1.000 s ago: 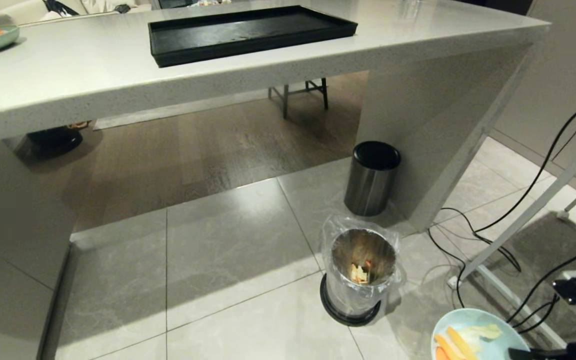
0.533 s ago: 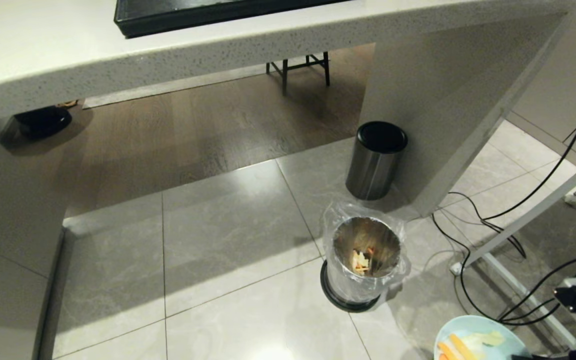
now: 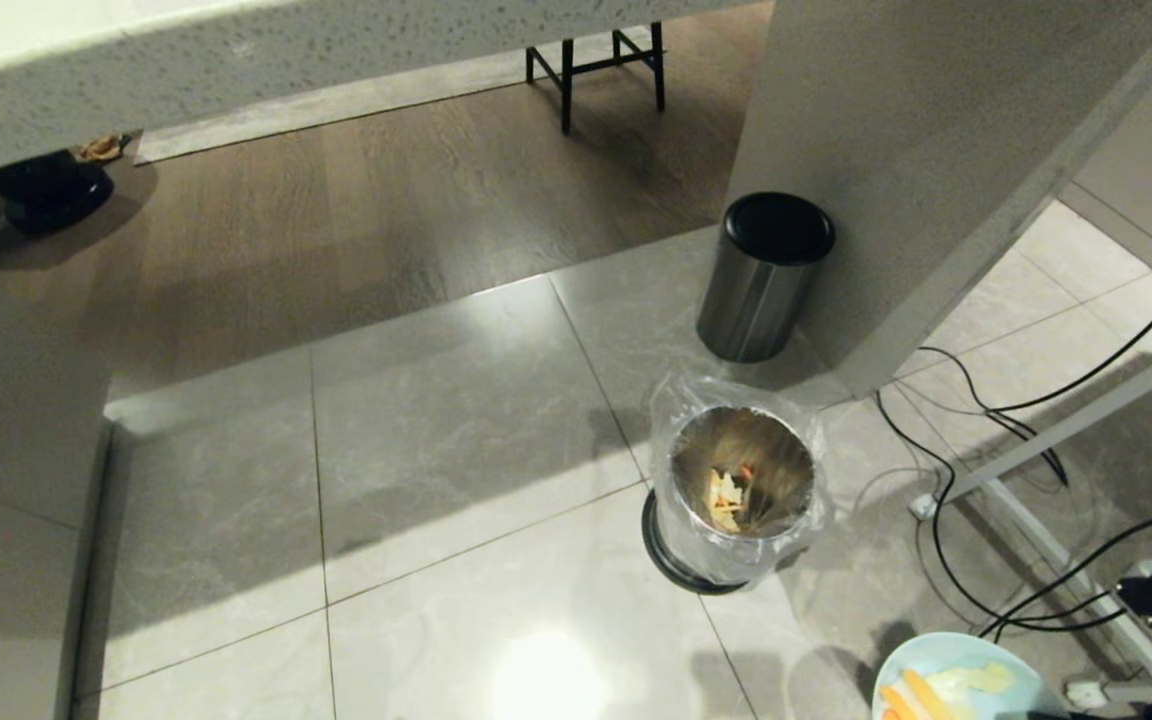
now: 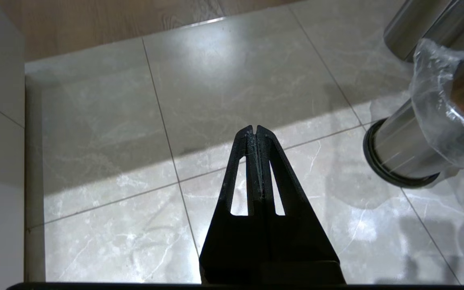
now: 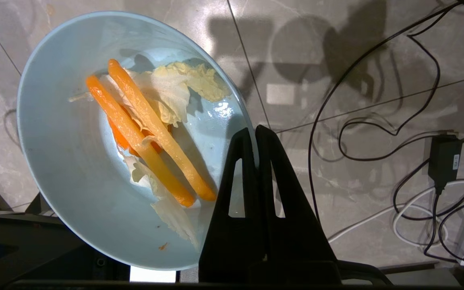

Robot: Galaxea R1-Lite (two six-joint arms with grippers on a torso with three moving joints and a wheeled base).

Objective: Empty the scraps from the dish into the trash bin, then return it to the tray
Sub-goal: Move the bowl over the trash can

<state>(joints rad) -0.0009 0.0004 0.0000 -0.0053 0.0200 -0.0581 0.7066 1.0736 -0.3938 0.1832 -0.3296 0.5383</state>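
The dish (image 5: 75, 161) is pinched at its rim by the right gripper (image 5: 255, 135), whose fingers are pressed together on the pale-blue edge, and it hangs above the tiled floor (image 3: 456, 480) with the scraps (image 5: 151, 133) lying inside: orange and yellow strips over pale leaf pieces. The right wrist view shows all of this in full, along with black cables (image 5: 377, 121) on the tiles; the head view catches only the dish's upper part at its bottom right corner, near but not over the trash bin (image 3: 736, 485). That bin, lined with a clear bag, already has a few bits at its bottom, and a black-lidded steel bin (image 3: 766, 275) stands behind it. Only the left wrist view shows the left gripper (image 4: 256, 131), its fingers together and empty, poised over the floor beside the trash bin. Compared with a second ago, the whole head view has tilted downward: the tray has slid out of the top of the picture.
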